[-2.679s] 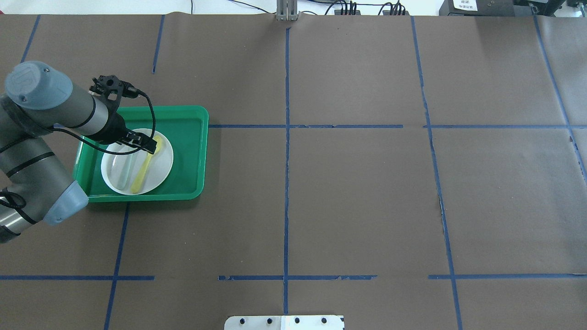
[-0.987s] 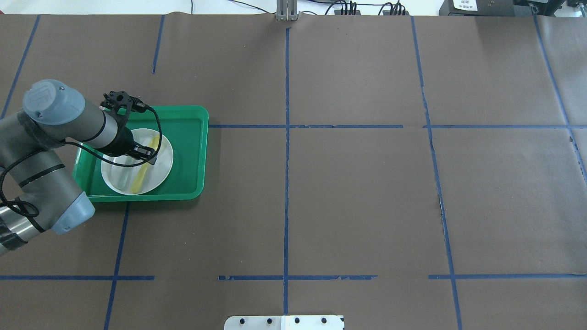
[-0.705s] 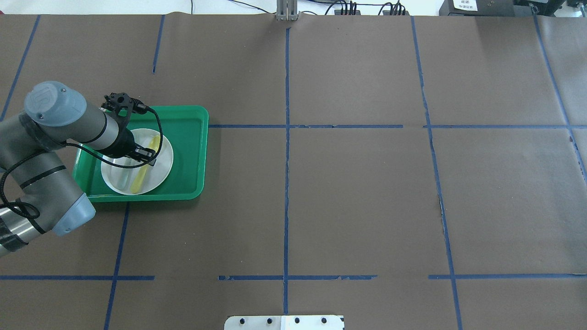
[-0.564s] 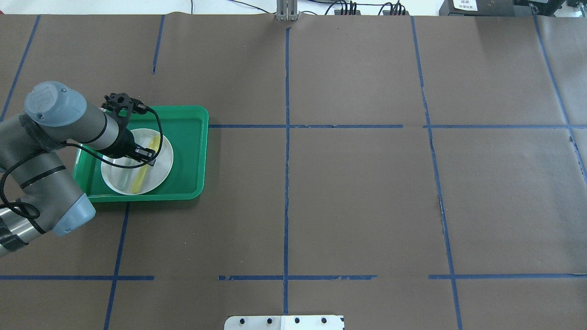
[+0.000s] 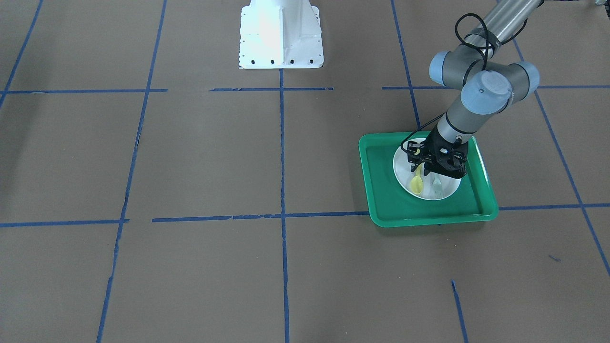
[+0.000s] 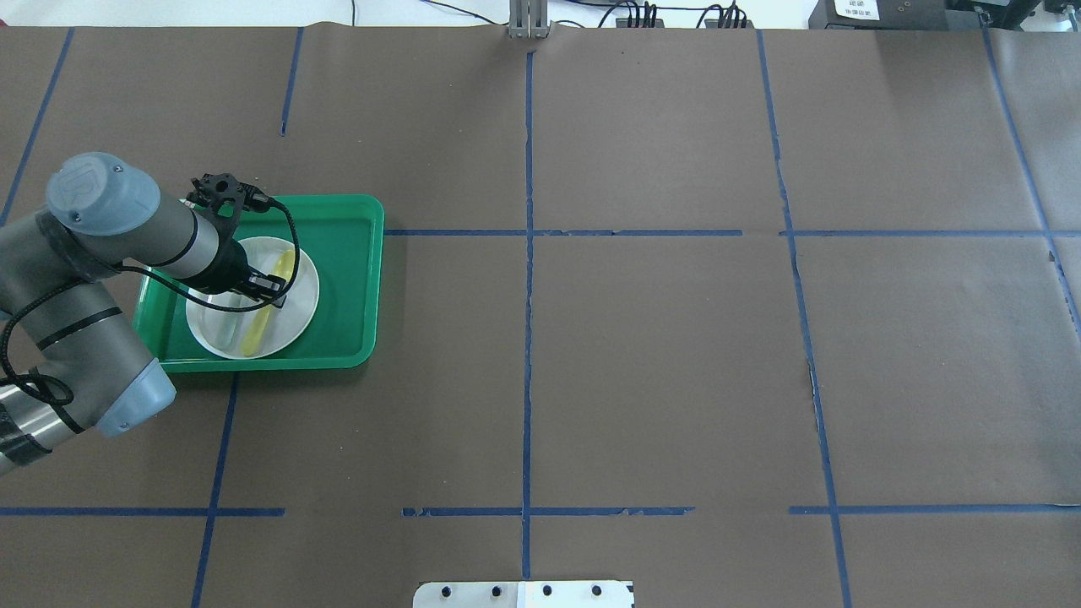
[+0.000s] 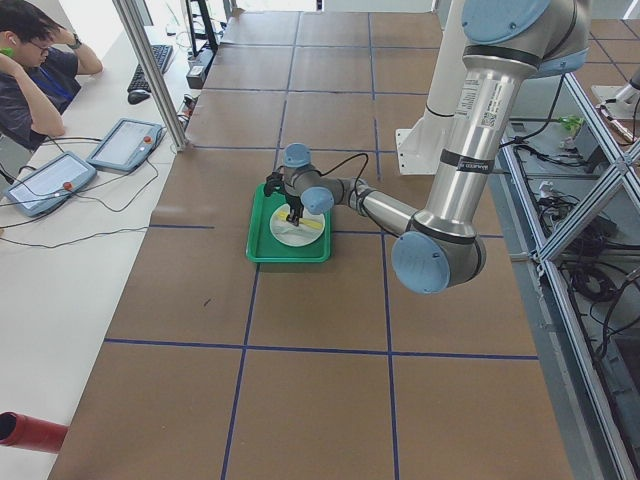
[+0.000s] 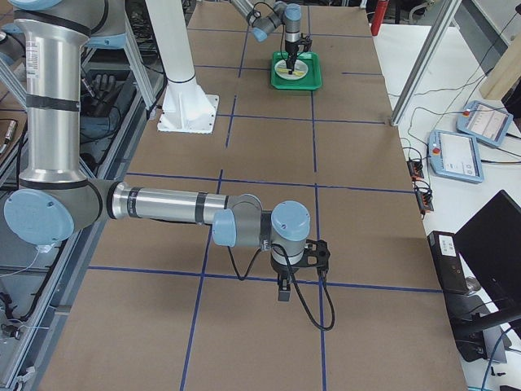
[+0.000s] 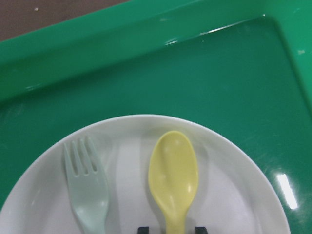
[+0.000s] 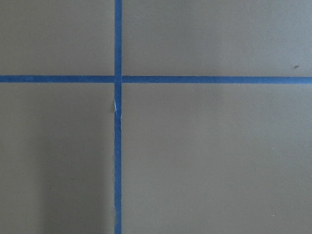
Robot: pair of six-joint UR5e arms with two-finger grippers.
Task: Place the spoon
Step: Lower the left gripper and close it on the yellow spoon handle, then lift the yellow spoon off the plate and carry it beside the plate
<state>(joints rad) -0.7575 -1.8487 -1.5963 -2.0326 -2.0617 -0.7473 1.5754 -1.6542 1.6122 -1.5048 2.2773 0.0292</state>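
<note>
While the front view shows the left tool (image 5: 421, 169) low over the yellow spoon (image 5: 417, 183) on the white plate (image 5: 401, 166), its wrist view shows the tips (image 9: 143, 230) apart, one each side of the handle (image 9: 175, 220), and for the right tool (image 8: 282, 293) I cannot tell.

My overhead camera looks forward and down on the table (image 6: 676, 380) from behind; the front one faces back, steeply down. Side cameras sight along it from either end. All four share the green tray (image 6: 350, 287). The left wrist camera sits close over the spoon (image 9: 173, 175); the right's faces blue tape (image 10: 118, 146).
</note>
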